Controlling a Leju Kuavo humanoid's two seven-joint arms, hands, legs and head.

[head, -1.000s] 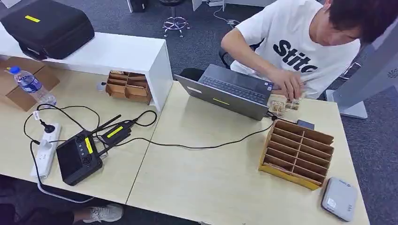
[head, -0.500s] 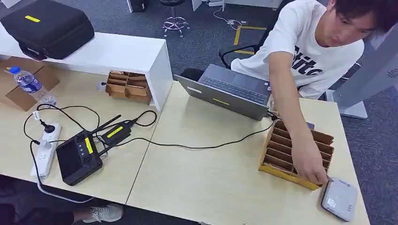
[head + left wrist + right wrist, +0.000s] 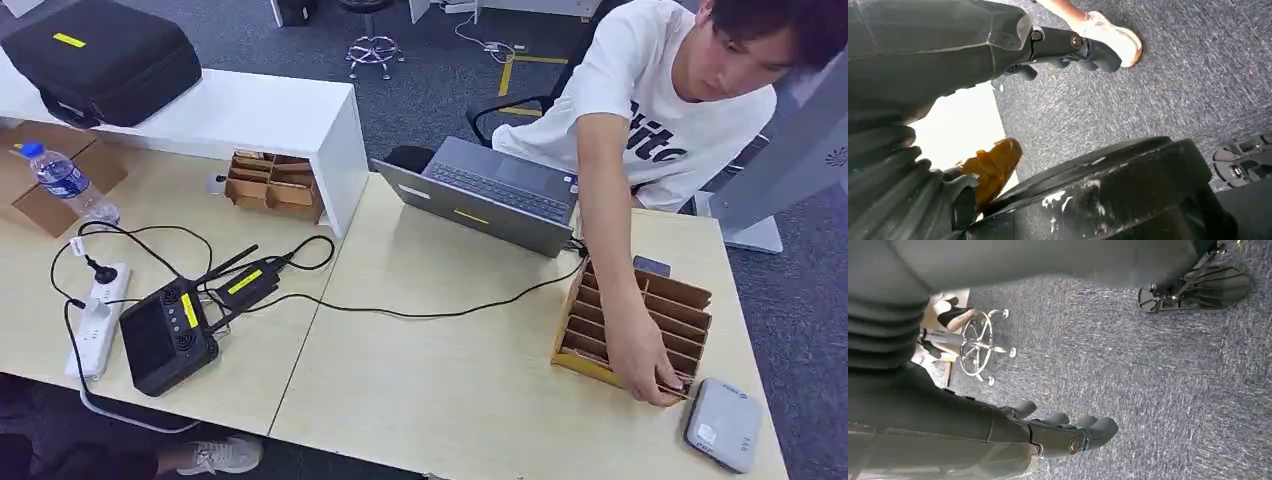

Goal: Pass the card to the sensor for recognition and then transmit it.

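The grey-white sensor (image 3: pixel 723 424) lies flat at the table's near right corner. Just left of it stands a slotted cardboard card rack (image 3: pixel 600 368). A person's hand (image 3: pixel 648 375) reaches over the rack and rests at its front right corner, fingertips a little short of the sensor; a thin card edge seems to show under the fingers, too small to be sure. A small dark card-like piece (image 3: pixel 650 265) lies behind the rack. My left hand (image 3: pixel 1068 45) hangs over the carpet with fingers extended and nothing in it. My right hand (image 3: pixel 1063 432) also hangs empty above the floor.
An open laptop (image 3: pixel 490 190) sits at the table's far side before the seated person, with a black cable (image 3: pixel 420 312) running leftward. On the left table are a black controller (image 3: pixel 165 335), a power strip (image 3: pixel 97 320), a water bottle (image 3: pixel 65 182) and a second cardboard rack (image 3: pixel 272 185).
The person's hand left the spot behind the laptop, reached across the rack to the sensor's edge, then drew back slightly to the rack's front corner. My arms have not moved.
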